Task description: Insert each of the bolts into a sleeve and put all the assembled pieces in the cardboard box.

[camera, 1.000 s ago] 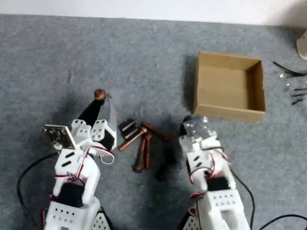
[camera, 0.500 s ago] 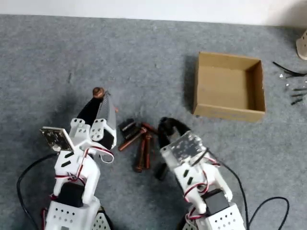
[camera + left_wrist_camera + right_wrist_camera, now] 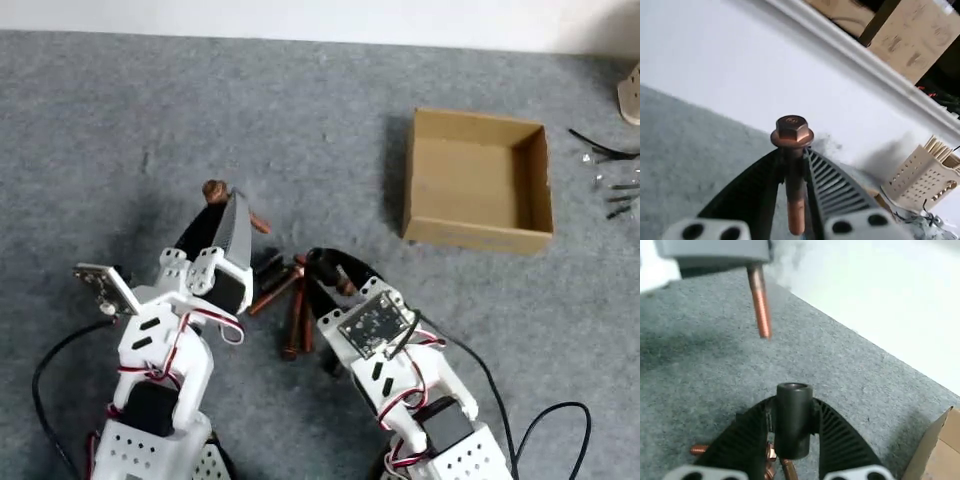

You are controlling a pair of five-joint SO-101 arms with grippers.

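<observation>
My left gripper (image 3: 222, 202) is shut on a copper bolt (image 3: 213, 190), held above the carpet with its hex head away from the arm. In the left wrist view the bolt (image 3: 791, 134) stands clamped between the ribbed fingers (image 3: 827, 175) of that gripper (image 3: 792, 152). My right gripper (image 3: 325, 268) is shut on a black sleeve (image 3: 793, 420) with its open bore facing outward. The right wrist view has the bolt's threaded shaft (image 3: 760, 302) hanging a short way beyond the sleeve, apart from it. The cardboard box (image 3: 478, 180) sits open at the far right.
Several loose copper bolts (image 3: 296, 312) and a black sleeve (image 3: 266, 266) lie on the grey carpet between the arms. Cables and small parts (image 3: 612, 182) lie right of the box, beside a white perforated holder (image 3: 920, 172). A white wall borders the carpet's far side.
My right gripper has swung left from beside the box to over the bolt pile, close to the left gripper. The left gripper has tilted slightly rightward with its bolt.
</observation>
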